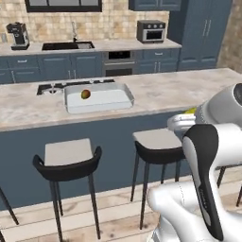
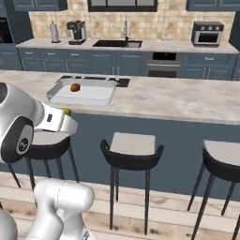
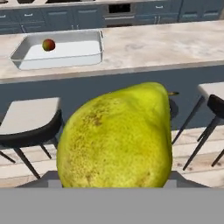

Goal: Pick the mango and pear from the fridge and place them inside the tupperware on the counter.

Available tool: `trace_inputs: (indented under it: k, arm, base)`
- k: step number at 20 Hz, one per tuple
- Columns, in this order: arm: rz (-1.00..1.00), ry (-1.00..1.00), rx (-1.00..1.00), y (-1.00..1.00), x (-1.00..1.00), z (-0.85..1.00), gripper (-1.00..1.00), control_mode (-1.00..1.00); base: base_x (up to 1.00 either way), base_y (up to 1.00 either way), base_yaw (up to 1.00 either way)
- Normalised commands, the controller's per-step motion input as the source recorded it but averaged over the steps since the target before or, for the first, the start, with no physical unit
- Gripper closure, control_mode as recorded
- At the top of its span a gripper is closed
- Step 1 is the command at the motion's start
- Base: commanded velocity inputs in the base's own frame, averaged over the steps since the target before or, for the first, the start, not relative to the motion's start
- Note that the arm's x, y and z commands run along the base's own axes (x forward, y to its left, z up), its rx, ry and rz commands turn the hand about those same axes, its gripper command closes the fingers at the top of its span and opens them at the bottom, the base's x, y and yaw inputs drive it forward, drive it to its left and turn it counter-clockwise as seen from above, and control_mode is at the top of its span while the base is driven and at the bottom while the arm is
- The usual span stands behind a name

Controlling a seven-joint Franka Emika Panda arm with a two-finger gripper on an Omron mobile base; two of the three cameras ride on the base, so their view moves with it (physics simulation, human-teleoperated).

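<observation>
Pear (image 3: 116,138) sits clamped in the claw (image 2: 67,114), jaws closed on its sides. Ahead of the claw and below it, stools (image 3: 27,122). Beyond them, counter (image 3: 166,43) carrying tupperware (image 3: 61,59), up and left of the claw; mango (image 3: 48,44) rests inside it.

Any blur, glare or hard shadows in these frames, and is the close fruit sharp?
Left base view: flat even light, no glare, soft rendering. Right base view: the same, only faint shade under the stools. Hand view: the pear in the pincer looms large and slightly soft, its speckled skin readable; the mango in the tupperware is small but clear.
</observation>
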Motion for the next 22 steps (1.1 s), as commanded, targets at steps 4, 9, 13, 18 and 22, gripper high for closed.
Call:
trace_inputs:
  k: [4, 9, 13, 18, 22]
  arm:
    - [0.00, 0.00, 0.00, 0.00, 0.00, 0.00, 1.00, 1.00]
    - [0.00, 0.00, 0.00, 0.00, 0.00, 0.00, 1.00, 1.00]
    - [0.00, 0.00, 0.00, 0.00, 0.00, 0.00, 1.00, 1.00]
    - [0.00, 0.00, 0.00, 0.00, 0.00, 0.00, 1.00, 1.00]
    - [0.00, 0.00, 0.00, 0.00, 0.00, 0.00, 1.00, 1.00]
  base:
    - [0.64, 0.65, 0.28]
    - [0.75, -0.03, 0.06]
    - [0.73, -0.22, 0.00]
    - [0.83, 0.00, 0.00]
    - [0.97, 0.01, 0.00]
